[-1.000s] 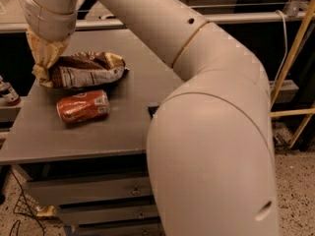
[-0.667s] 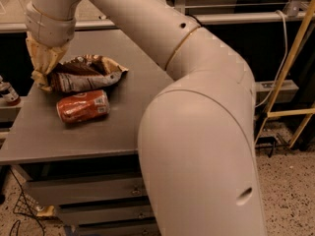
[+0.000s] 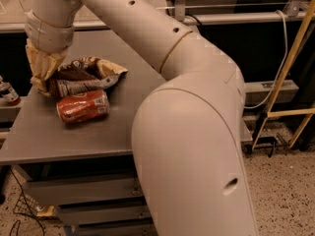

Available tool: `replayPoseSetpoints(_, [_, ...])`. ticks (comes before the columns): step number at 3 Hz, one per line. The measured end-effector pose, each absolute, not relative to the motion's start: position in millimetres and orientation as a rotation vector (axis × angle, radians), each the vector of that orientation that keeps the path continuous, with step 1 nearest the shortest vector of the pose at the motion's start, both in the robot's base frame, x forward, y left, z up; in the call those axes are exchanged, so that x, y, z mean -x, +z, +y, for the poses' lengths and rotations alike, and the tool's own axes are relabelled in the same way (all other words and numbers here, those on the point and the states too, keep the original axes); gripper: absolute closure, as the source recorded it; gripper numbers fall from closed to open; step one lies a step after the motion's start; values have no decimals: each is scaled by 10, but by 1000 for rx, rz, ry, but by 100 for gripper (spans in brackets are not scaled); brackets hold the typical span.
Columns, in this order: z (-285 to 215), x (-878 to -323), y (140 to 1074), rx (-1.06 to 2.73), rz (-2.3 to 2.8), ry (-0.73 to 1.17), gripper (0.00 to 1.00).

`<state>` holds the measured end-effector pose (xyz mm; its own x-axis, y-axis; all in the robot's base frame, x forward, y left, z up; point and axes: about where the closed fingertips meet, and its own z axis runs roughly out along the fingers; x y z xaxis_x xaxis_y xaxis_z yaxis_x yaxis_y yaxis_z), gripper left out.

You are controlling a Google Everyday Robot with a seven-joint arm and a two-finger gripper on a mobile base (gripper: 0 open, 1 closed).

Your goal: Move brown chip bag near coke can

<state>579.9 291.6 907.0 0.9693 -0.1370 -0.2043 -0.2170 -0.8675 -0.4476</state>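
The brown chip bag (image 3: 81,78), dark brown with tan-yellow edges, lies on the grey table (image 3: 113,127) near its left side. The red-orange coke can (image 3: 82,106) lies on its side just in front of the bag, touching or nearly touching it. My gripper (image 3: 43,73) comes down from the arm's wrist at the bag's left end, right against the crinkled tan edge. The fingers are in plain view.
My large white arm (image 3: 192,132) fills the middle and right of the view and hides the table's right part. A small bottle with a dark cap (image 3: 8,93) stands off the table's left edge. Yellow poles (image 3: 290,73) and a cable stand at the right.
The arm's elbow has swung a little to the left. The bag, the can and the wrist at the bag's left end stay about where they were.
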Motion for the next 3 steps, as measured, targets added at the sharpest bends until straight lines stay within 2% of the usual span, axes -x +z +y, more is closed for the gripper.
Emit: replayPoseSetpoints(3, [2997, -5811, 9011, 2625, 249, 230, 8])
